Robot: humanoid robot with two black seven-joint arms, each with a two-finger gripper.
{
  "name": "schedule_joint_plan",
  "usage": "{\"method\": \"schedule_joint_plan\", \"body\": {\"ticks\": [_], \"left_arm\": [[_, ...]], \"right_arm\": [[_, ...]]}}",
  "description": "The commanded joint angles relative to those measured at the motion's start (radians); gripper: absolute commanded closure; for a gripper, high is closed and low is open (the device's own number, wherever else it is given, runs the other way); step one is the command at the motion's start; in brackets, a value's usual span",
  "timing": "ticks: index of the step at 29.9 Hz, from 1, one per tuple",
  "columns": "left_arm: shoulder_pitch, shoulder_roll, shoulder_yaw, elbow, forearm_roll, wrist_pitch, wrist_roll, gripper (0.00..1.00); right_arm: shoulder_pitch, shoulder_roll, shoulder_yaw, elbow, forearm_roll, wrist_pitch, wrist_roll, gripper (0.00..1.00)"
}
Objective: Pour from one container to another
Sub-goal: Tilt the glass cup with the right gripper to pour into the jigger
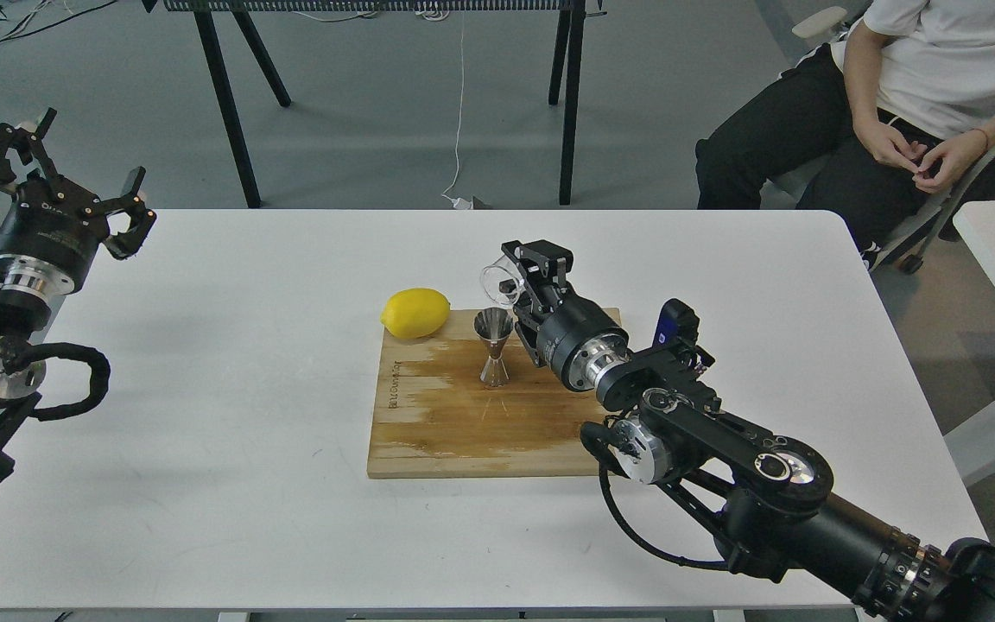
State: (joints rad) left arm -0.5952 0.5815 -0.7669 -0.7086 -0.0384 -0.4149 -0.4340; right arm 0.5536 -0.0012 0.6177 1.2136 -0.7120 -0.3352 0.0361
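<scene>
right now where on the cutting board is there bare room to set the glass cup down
Free: the near half of the cutting board, in front of the jigger, and its left strip below the lemon. Crowded: the far edge, where the lemon, the jigger and the right gripper, holding the tilted glass cup, bunch together.

At the centre of the frame, a small shiny stainless-steel hourglass jigger (493, 345) gleams like a mirror. Just above it, a small clear colourless glass cup (500, 284) looks smooth and glossy. Both sit over a pale wooden cutting board (454, 423) with visible grain and darker patches. The smooth white table (230, 363) is matt.
</scene>
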Motion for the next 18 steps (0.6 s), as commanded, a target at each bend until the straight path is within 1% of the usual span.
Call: {"method": "schedule_joint_plan", "body": {"ticks": [1, 5, 9, 12, 18], "left_arm": [[0.000, 0.000, 0.000, 0.000, 0.000, -0.001, -0.002, 0.00], [0.000, -0.002, 0.000, 0.000, -0.001, -0.001, -0.012, 0.00], [0.000, -0.003, 0.000, 0.000, 0.000, -0.001, -0.014, 0.00], [0.000, -0.003, 0.000, 0.000, -0.001, -0.001, -0.015, 0.00], [0.000, -0.002, -0.002, 0.000, -0.001, -0.001, -0.015, 0.00]], "right_arm": [[0.002, 0.001, -0.019, 0.000, -0.021, -0.001, 0.005, 0.67], [0.000, 0.001, -0.021, -0.015, -0.023, -0.004, 0.031, 0.67], [0.000, 0.001, -0.023, -0.028, -0.066, -0.007, 0.033, 0.67], [-0.003, 0.001, -0.026, -0.029, -0.096, -0.028, 0.033, 0.67], [0.000, 0.001, -0.027, -0.045, -0.101, -0.039, 0.033, 0.67]]}}
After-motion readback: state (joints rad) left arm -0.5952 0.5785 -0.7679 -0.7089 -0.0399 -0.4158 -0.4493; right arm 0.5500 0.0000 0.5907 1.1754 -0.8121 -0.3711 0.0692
